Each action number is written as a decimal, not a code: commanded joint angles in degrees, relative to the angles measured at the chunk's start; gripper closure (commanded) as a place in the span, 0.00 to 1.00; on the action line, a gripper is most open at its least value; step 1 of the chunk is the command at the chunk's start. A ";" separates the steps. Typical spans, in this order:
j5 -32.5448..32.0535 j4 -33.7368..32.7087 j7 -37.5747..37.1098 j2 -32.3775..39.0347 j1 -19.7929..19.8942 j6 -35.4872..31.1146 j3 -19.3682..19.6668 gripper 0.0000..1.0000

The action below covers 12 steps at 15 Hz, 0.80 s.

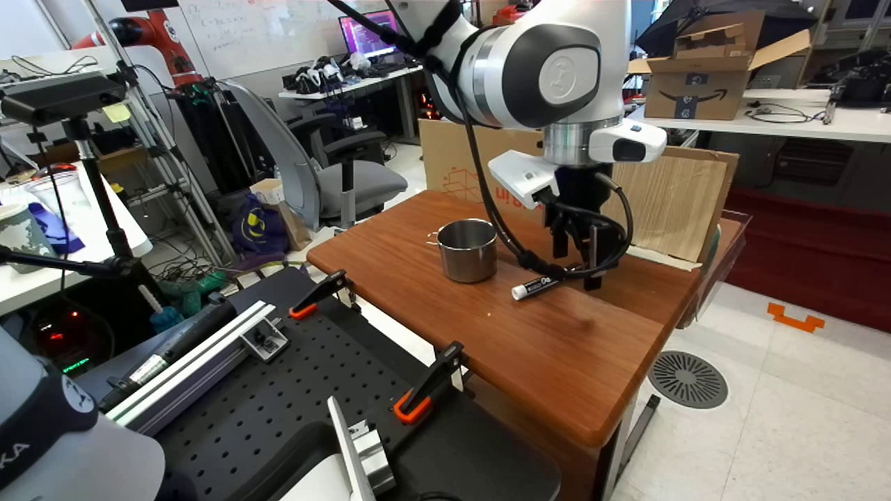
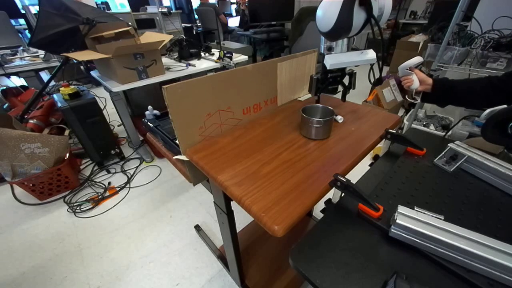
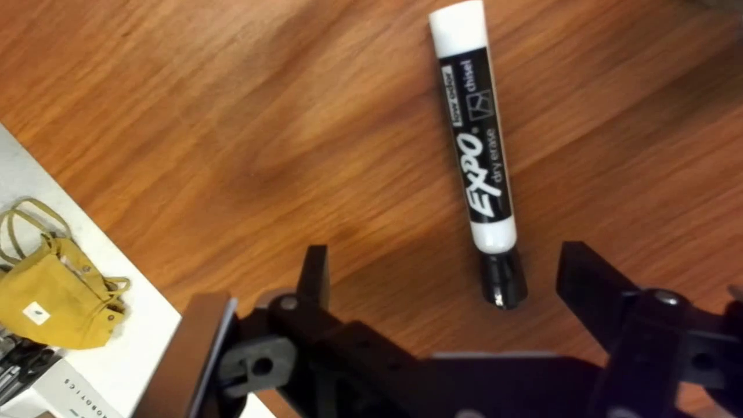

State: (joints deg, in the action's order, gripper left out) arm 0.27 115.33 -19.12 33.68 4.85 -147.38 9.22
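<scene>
Seen from the wrist, free space flanks a black-and-white cylindrical marker point(image 3: 480, 155) between the spread fingers of a black metal gripper point(image 3: 444, 248). A shiny round steel pot point(image 1: 468, 257) stands near the marker, leaving a gap; an upright brown cardboard panel point(image 2: 224, 100) bars one edge of the reddish-brown wooden table point(image 2: 248, 172).

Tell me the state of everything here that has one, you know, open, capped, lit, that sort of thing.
Pincer: open, holding nothing
Marker: capped, lying on its side
Metal pot: upright, no lid on
Smile-logo box: flaps open
Purple-screened monitor: on
Orange-tipped clamps: tightness cannot be told
</scene>
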 commanded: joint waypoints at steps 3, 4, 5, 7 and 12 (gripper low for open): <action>0.64 -2.21 -2.02 2.33 -2.22 -0.12 0.88 0.42; 0.62 -2.17 -2.17 2.27 -2.40 -0.18 0.93 0.51; 0.57 -2.10 -2.35 2.12 -2.57 -0.15 1.00 0.58; 0.35 -1.98 -2.44 1.74 -2.78 -0.20 1.17 0.73; -0.10 -1.04 -2.69 0.03 -3.41 -0.55 1.49 0.97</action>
State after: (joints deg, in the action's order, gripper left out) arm 0.27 113.52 -20.97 34.94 3.04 -147.38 9.38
